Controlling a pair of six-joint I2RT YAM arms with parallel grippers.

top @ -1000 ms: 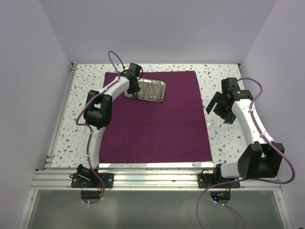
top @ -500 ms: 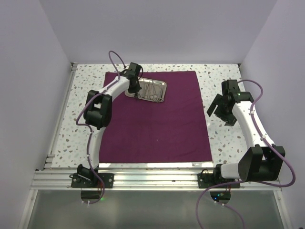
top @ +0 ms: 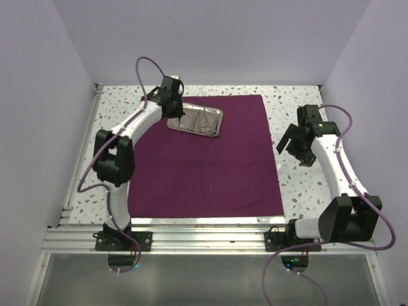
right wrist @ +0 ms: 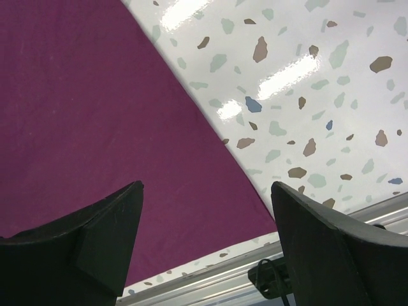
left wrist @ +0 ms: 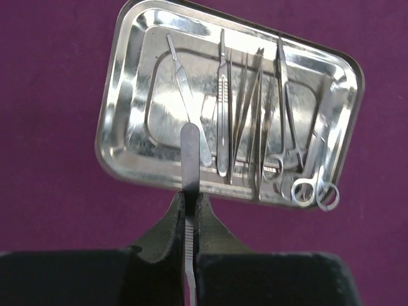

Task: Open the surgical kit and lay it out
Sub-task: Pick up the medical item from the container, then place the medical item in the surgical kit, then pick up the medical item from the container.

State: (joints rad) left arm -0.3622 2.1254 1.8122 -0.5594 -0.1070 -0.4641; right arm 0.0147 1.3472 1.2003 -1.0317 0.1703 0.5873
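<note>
1. Speckled terrazzo covers the table [top: 299, 185], which sits between pale lilac walls [top: 210, 38], with an aluminium rail [top: 210, 241] along the near edge.
2. We see the purple cloth [top: 210, 166] spread flat; the shiny steel tray [left wrist: 118, 83] lies on its far left part, holding tweezers [left wrist: 252, 108] and ring-handled forceps [left wrist: 288, 153] side by side.
3. We find the left gripper [left wrist: 189, 203] pinched tight on a flat metal handle [left wrist: 190, 143], whose rounded end hangs over the tray's near rim.
4. We see the right gripper [right wrist: 205, 188] spread wide and holding nothing, above the cloth's right edge, well apart from the tray.
</note>
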